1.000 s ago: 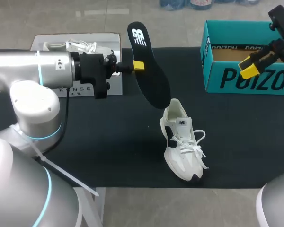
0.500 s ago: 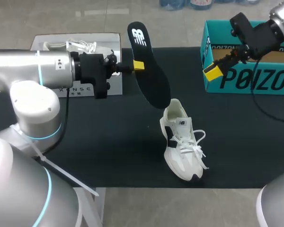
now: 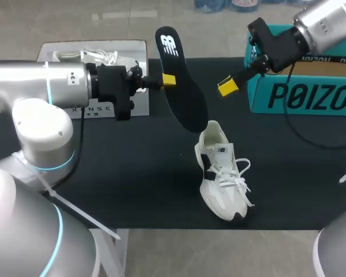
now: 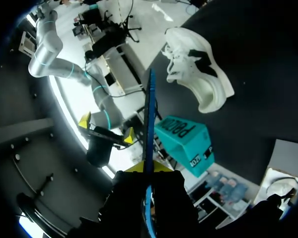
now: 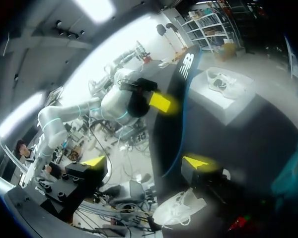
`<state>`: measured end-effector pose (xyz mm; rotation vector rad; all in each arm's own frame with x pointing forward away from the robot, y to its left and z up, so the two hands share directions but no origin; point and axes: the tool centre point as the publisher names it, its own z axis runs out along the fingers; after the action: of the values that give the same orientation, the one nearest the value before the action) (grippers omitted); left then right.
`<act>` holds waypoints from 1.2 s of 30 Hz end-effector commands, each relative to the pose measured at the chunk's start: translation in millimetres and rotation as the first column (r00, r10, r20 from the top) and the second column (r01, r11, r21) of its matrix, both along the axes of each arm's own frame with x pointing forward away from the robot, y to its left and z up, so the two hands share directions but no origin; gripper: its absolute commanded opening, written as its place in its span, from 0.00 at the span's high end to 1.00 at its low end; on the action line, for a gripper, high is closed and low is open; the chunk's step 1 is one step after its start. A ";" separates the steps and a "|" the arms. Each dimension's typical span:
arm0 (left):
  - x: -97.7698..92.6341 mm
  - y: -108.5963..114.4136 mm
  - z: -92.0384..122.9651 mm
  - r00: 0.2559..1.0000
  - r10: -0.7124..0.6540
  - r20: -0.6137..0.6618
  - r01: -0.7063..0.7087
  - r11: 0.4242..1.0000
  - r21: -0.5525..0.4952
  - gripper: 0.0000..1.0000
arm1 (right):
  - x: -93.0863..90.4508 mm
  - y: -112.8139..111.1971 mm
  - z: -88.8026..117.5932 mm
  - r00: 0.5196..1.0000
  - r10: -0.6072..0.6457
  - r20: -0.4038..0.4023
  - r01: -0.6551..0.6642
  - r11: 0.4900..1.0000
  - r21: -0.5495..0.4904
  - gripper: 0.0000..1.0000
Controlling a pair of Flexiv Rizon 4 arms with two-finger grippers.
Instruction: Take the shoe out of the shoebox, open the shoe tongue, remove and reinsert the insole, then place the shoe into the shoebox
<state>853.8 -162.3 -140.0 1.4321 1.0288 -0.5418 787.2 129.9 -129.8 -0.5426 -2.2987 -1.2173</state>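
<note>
So, table (image 3: 132,184): a dark top that carries the shoe and the shoebox, with both arms coming in over it.
Shoebox (image 3: 300,98): teal and open at the top, at the far right of the table. What shows of the inside is bare cardboard, so the shoe is judged already out of it.
Pale board (image 3: 57,53): at the far left edge, with a second white shoe (image 3: 98,56) on it, well apart from the work.
Shoe (image 3: 222,179): white with dark patches, upright on its sole near the front edge at mid-table. The toe points to the front, the heel opening faces the insole, and the laces lie loose.
Insole (image 3: 187,98): black, held off the table on a slant. Its lower end is near the shoe's heel opening; whether it touches there cannot be told.
Left gripper (image 3: 168,79): pinching the insole across its upper half, a finger on either face, seen edge-on in the left wrist view.
Right gripper (image 5: 146,161): fingers spread and holding nothing, in the air between the shoebox and the insole.
Done, by the look of it: shoe taken out, tongue opened enough, insole removed.
Left to do: slide the insole back in, seat it flat, then return the shoe to the shoebox.
</note>
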 end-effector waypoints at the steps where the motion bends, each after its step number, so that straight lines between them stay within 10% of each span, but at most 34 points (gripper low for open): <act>1: -0.1 -0.4 -0.8 1.000 0.001 0.003 -0.001 1.000 -0.002 1.00 | 14.4 13.3 -4.5 1.000 0.017 -0.009 -0.017 1.000 0.004 0.00; 34: -0.1 -0.4 -0.8 1.000 0.001 0.003 -0.001 1.000 -0.002 1.00 | 35.7 70.3 -25.5 0.999 0.036 -0.035 -0.035 0.999 0.020 0.00; 36: -0.1 -0.4 -0.8 1.000 0.001 0.003 -0.001 1.000 -0.002 1.00 | 36.4 72.5 -25.8 0.999 0.037 -0.037 -0.036 0.999 0.020 0.17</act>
<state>853.8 -162.3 -140.0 1.4321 1.0288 -0.5418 820.0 196.2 -154.3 -0.5132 -2.2538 -1.2087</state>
